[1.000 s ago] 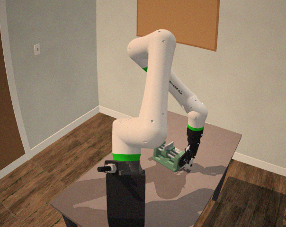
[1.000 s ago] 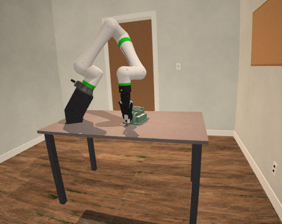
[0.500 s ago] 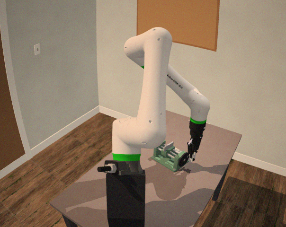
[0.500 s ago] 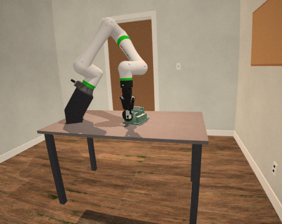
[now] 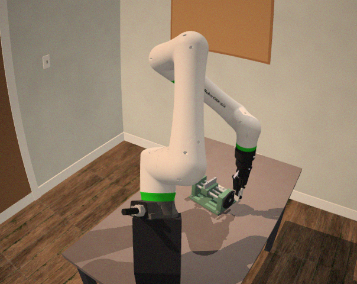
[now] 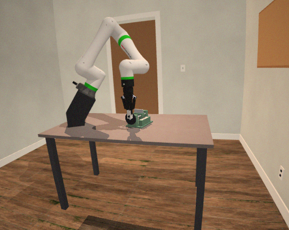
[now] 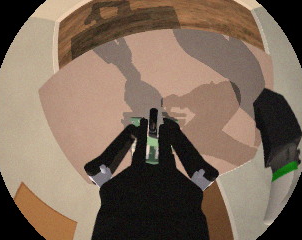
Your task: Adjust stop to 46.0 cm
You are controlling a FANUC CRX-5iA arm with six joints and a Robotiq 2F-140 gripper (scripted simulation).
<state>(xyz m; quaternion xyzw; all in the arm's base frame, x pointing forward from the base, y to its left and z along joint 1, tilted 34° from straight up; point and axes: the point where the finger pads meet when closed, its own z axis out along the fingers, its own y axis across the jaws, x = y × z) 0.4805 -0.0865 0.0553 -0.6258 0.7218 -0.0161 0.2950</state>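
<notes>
A green screw-driven fixture [image 5: 205,205] [image 6: 145,121] stands on the table. Its carriage bears an upright grey plate [image 5: 210,182] [image 6: 138,110], apparently the stop, and sits on rods toward the end away from the wheel. No scale reading is legible. The black handwheel [image 5: 227,200] [image 6: 131,122] is on the fixture's near end in the exterior view. My gripper [image 5: 239,197] [image 6: 129,115] [image 7: 153,114] points down in front of the wheel, shut on its dark handle [image 7: 153,117], which shows between the fingertips in the wrist view. The fingers hide part of the wheel.
The table [image 5: 160,244] [image 6: 179,128] carries the fixture and the arm's black pedestal [image 5: 157,244] [image 6: 80,109] [image 7: 278,117]. The arm arches above the table. The table's long edge lies beyond the handwheel side of the fixture.
</notes>
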